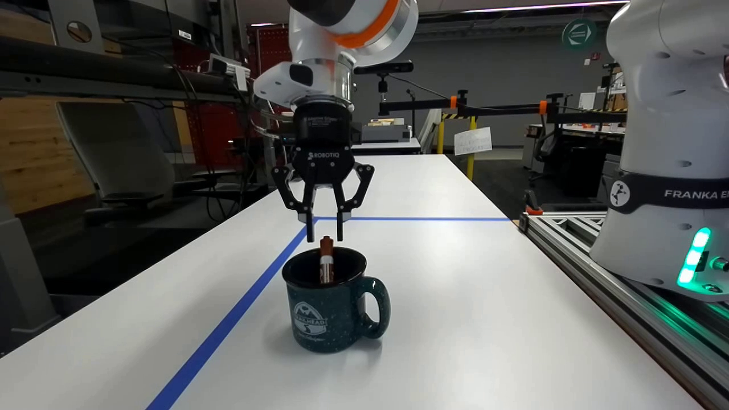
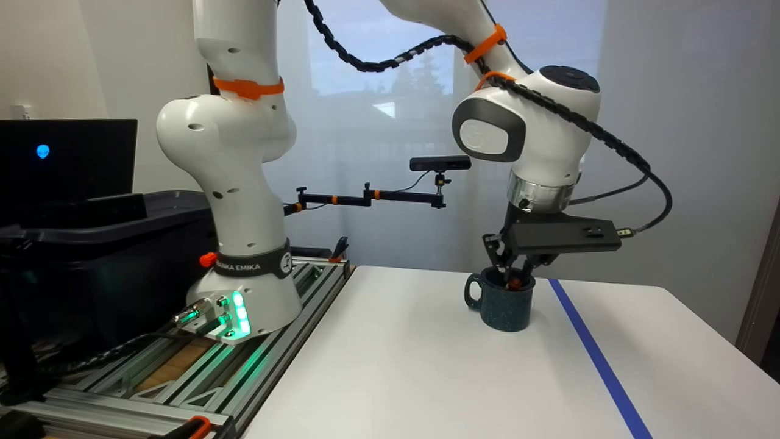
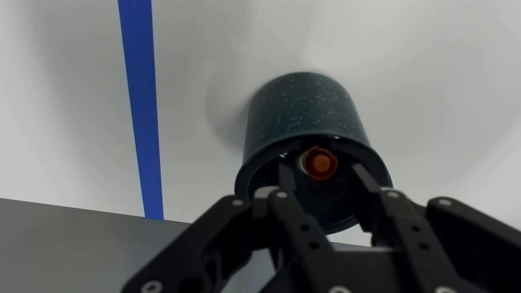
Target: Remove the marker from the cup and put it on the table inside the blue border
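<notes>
Wrist view has the marker [image 3: 320,163] sitting in the cup [image 3: 305,108], one end up, right in the gap between my two fingers [image 3: 287,178]. So, progress-wise: I'm lined up, and that's about all I can claim. My gripper [image 1: 325,234] has its fingers spread apart with a bit of room on each side of the marker, so nothing's clamped. In an exterior view the marker pokes up past the rim and its top sits around the level of my fingers' ends, but I can't really tell how deep a bite I'd get. I'd guess I want to go slightly lower before squeezing.

What's left is basically the whole job: grab it, lift it clear of the rim, put it on the table [image 1: 484,319]. Good news — the cup stands upright on what I take to be the inside of the blue border [image 1: 228,324], same side as my base [image 1: 655,245], near the line but not touching it. So the carry should be short, just down beside the cup and away from the line. My main worry would be knocking the rim on the way up — or the marker rolling off once I let go.
</notes>
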Available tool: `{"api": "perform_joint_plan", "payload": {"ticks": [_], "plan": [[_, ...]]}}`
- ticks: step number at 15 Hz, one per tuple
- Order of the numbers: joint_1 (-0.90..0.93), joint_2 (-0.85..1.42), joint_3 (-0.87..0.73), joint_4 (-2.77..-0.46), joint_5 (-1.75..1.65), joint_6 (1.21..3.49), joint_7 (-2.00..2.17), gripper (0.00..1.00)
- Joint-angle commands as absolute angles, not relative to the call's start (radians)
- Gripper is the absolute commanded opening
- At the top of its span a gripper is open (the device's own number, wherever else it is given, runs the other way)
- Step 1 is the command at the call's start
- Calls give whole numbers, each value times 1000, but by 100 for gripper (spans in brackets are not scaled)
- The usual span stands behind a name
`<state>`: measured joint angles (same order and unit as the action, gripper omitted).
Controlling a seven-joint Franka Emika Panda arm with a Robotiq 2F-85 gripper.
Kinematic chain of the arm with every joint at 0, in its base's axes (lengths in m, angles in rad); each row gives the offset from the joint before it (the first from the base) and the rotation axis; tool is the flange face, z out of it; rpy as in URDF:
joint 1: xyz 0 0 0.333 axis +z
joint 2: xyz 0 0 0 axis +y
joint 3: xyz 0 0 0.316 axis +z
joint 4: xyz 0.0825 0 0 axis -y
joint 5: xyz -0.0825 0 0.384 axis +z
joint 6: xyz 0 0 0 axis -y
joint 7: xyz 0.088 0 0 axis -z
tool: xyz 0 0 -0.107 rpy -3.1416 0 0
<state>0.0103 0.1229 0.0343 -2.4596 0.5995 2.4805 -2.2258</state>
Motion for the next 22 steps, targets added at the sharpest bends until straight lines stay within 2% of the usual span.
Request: {"api": "perform_joint_plan", "payload": {"ticks": [1,2,3,4,5,6,8,14,22], "plan": [[-13,141,52,-2434,604,2456,-2254,35],[-14,143,54,-2433,601,2455,-2253,30],[-16,147,56,-2431,603,2455,-2259,11],[-17,149,58,-2430,600,2453,-2259,10],[-19,148,61,-2427,607,2444,-2265,3],[-20,143,63,-2425,606,2442,-2265,0],[-21,113,63,-2427,601,2406,-2254,5],[-25,-69,27,-2489,561,2320,-2213,5],[-59,-295,-103,-2581,513,2306,-2150,5]]}}
